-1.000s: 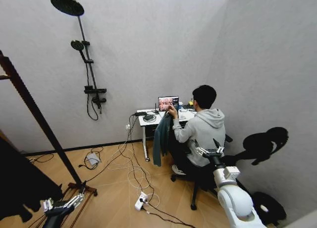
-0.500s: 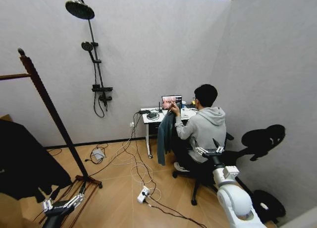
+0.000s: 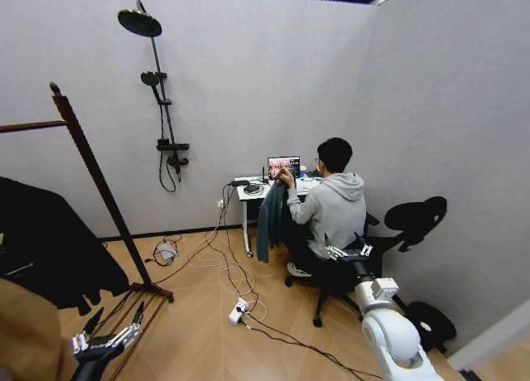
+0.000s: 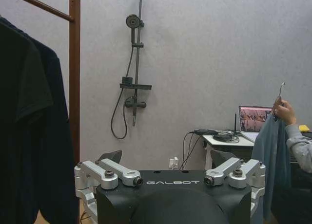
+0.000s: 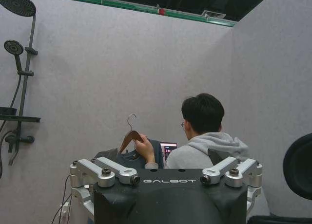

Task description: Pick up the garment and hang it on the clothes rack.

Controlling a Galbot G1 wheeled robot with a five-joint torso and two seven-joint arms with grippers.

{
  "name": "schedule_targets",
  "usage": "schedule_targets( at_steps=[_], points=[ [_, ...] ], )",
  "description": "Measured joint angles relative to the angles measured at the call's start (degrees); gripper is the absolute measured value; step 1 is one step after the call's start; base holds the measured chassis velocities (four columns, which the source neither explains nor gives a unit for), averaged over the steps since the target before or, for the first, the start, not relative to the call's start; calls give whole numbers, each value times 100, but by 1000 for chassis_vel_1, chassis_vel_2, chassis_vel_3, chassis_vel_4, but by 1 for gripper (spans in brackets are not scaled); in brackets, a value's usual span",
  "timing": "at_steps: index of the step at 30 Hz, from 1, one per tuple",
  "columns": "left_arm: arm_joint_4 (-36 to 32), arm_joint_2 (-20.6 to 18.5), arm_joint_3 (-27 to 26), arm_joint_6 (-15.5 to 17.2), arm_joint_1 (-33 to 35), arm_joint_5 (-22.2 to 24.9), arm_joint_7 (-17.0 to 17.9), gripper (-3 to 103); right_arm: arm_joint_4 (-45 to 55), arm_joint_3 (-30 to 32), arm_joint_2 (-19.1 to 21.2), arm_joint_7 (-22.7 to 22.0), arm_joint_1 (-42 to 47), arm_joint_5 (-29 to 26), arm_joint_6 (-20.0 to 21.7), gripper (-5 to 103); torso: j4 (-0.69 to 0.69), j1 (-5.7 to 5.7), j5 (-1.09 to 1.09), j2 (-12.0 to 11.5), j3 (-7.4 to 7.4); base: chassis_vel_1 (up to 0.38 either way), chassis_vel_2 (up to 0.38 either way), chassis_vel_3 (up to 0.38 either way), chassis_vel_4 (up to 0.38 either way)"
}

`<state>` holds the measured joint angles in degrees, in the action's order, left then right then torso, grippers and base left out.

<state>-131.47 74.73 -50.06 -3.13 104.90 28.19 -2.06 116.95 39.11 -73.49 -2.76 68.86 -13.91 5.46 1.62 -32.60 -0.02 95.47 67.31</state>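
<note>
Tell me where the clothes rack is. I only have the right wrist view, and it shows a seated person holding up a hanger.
Observer: The clothes rack stands on the robot's left in the head view, well in front of the wall with the shower fitting.
Operator: Is anything on it?
Observer: Yes, black fabric hangs from it, beside the post.
Operator: Where is my left gripper?
Observer: The left gripper is low, near the rack's foot, with its fingers open and nothing between them.
Operator: And the right one?
Observer: The right gripper is raised towards the person's chair, also open.
</note>
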Motion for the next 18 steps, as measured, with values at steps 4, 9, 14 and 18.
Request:
schedule_targets(
  at_steps=[4,9,14,18],
  points=[
    [0,0,-1,0,0,0,1,100,-1,-1,2,-1,2,-2,-9,100,0,2,0,1,-1,316,-309,-313,311],
    [0,0,0,0,0,0,-1,100,-14,-34,1,-1,26,3,-28,100,0,4,-1,2,-2,361,-359,-345,359],
    [0,0,0,0,1,0,-2,100,-34,-106,-17,-2,23,37,-47,100,1,3,-4,3,-1,377,-341,-362,397],
    [0,0,0,0,0,0,-2,100,-36,-143,-19,-4,-12,46,-48,100,1,1,5,1,0,369,-308,-303,379]
  ],
)
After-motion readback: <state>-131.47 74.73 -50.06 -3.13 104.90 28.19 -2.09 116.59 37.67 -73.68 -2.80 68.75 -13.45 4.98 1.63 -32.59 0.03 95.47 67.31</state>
